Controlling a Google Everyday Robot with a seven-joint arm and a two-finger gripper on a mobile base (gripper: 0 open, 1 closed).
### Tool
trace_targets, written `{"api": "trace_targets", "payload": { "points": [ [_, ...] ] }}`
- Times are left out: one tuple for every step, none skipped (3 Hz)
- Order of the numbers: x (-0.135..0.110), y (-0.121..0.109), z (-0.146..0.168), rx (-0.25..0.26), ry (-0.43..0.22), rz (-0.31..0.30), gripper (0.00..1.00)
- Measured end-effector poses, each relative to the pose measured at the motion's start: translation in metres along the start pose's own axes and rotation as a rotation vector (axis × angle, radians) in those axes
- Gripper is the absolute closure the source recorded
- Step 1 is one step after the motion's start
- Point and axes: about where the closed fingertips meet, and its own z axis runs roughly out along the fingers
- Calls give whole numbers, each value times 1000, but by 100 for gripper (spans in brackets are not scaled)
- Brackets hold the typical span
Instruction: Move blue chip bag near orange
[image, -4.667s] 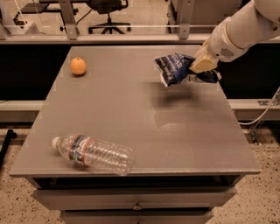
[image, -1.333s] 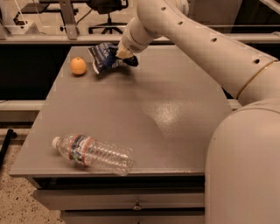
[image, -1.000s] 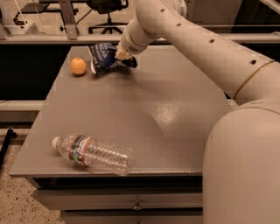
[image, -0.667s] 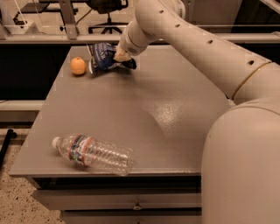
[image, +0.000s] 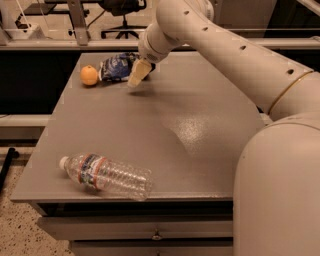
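Grey bench (image: 190, 125) in an office room, with an office chair (image: 122, 10) behind it. The blue chip bag (image: 116, 67) lies at the far left of the bench, just beside the orange (image: 89, 75) and to its right; whether the two touch cannot be told. The gripper (image: 135, 76) hangs at the bag's right edge, the arm reaching in from the right; its jaws are wide apart, not clamped on the foil. A clear water bottle (image: 107, 176) lies on its side near the front edge, well apart. Handling, as judged: the bag is probably light, soft and crinkly, its foil slippery and its contents easily crushed. A pinch on a crimped end seam or gathered corner should hold better than a squeeze across the puffed middle. The orange, being round, may roll if nudged.
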Motion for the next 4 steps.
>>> {"api": "trace_targets", "payload": {
  "points": [
    [7, -12, -25, 33, -22, 11, 0],
    [34, -30, -65, 55, -93, 48, 0],
    [95, -52, -127, 90, -153, 95, 0],
    [102, -62, -147, 116, -167, 99, 0]
  ]
}}
